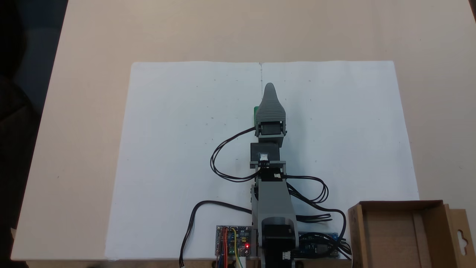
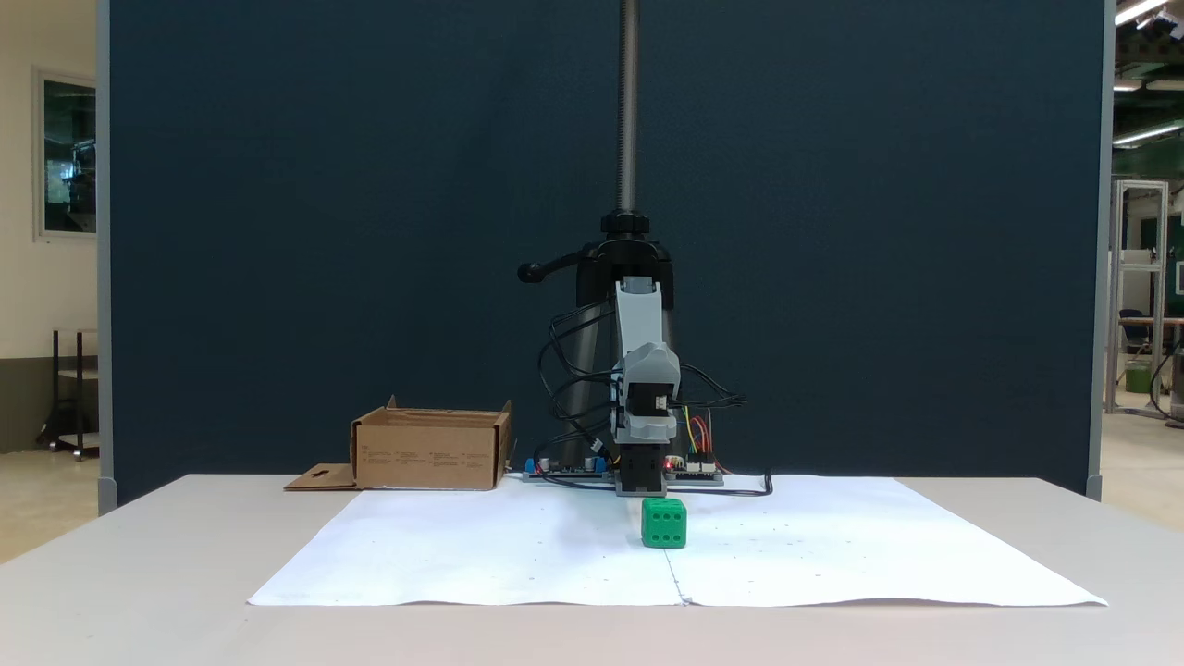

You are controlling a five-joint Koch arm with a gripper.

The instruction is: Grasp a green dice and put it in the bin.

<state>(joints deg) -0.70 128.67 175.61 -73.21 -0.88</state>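
The green dice (image 2: 664, 524) rests on the white paper in front of the arm, with dark pips on its near face. In a fixed view from above, only a green sliver of the dice (image 1: 256, 112) shows at the left edge of the grey ridged gripper (image 1: 269, 90), which hangs over it. From the front, the gripper (image 2: 647, 372) points toward the camera, raised above and behind the dice, not touching it. Its jaws lie one behind the other, so their gap is hidden. The cardboard bin (image 1: 356, 230) stands beside the arm's base, its keyhole flap folded out; this bin (image 2: 430, 451) appears empty.
A large white paper sheet (image 1: 178, 156) covers the middle of the beige table. Circuit boards (image 1: 234, 242) and looping black cables (image 1: 223, 163) lie around the arm's base. A metal pole (image 2: 629, 102) rises behind the arm before a dark blue partition.
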